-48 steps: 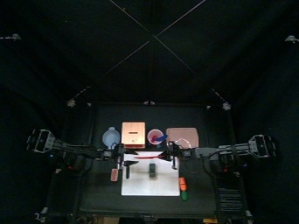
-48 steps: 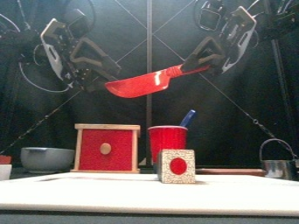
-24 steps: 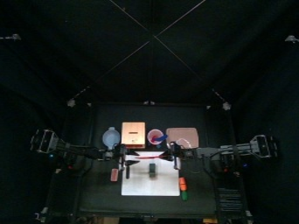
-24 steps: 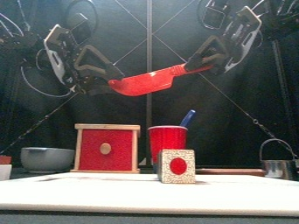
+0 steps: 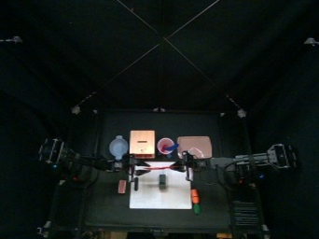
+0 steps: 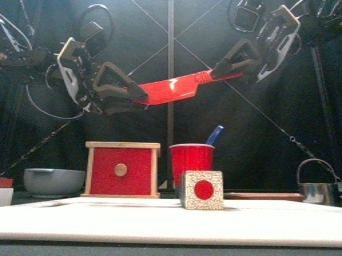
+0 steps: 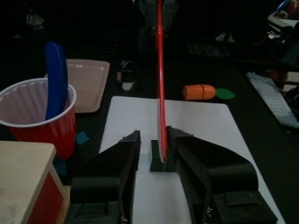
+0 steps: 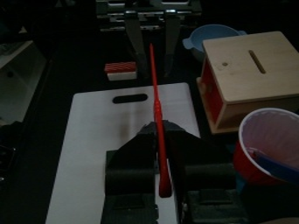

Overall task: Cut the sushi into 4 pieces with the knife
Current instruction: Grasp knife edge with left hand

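Observation:
The red knife [image 6: 178, 87] hangs level in the air above the white cutting board [image 6: 120, 218]. My right gripper [image 6: 230, 72] is shut on its handle. My left gripper [image 6: 131, 93] is at the blade's tip; in the left wrist view the thin blade [image 7: 160, 79] runs down into a narrow gap between the open jaws. The toy sushi roll [image 6: 202, 189] stands on the board below, seen end on, with a red centre in a pale speckled face. From the right wrist the knife [image 8: 155, 96] points at the left gripper [image 8: 152, 26].
Behind the board stand a wooden box with a red drawer front [image 6: 123, 170], a red cup [image 6: 193, 163] holding a blue knife [image 6: 214, 134], a blue-grey bowl [image 6: 54, 181] and a metal pail [image 6: 317, 190]. A pink tray [image 5: 196, 145] lies back right. An orange toy [image 7: 198, 91] lies off the board.
The left gripper has swung down and in around the blade's tip. The knife's tip end has risen a little. The right gripper has kept its hold.

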Robot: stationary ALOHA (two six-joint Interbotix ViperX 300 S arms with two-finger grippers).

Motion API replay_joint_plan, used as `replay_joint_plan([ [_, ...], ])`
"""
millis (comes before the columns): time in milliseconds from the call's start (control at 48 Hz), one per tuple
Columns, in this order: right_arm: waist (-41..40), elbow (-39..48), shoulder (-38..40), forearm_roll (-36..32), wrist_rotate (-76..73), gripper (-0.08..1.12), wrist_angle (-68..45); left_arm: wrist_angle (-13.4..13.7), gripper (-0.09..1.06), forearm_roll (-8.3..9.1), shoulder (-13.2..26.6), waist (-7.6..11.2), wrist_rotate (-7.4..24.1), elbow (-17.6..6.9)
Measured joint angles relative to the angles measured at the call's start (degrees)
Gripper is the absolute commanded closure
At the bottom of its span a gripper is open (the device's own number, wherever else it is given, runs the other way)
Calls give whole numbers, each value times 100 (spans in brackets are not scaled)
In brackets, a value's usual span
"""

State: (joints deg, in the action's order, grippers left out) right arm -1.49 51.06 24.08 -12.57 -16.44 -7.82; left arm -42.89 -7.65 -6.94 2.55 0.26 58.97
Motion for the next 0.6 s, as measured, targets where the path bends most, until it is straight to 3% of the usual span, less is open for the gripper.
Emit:
replay_joint_plan([
  [146,0,0,9,0,0,93,0,-193,26,9,0,0,9,0],
  [354,0,9,9,0,9,93,0,-220,29,0,0,0,9,0],
  [604,-18,9,9,0,9,93,0,-229,57,26,0,9,44,-9],
])
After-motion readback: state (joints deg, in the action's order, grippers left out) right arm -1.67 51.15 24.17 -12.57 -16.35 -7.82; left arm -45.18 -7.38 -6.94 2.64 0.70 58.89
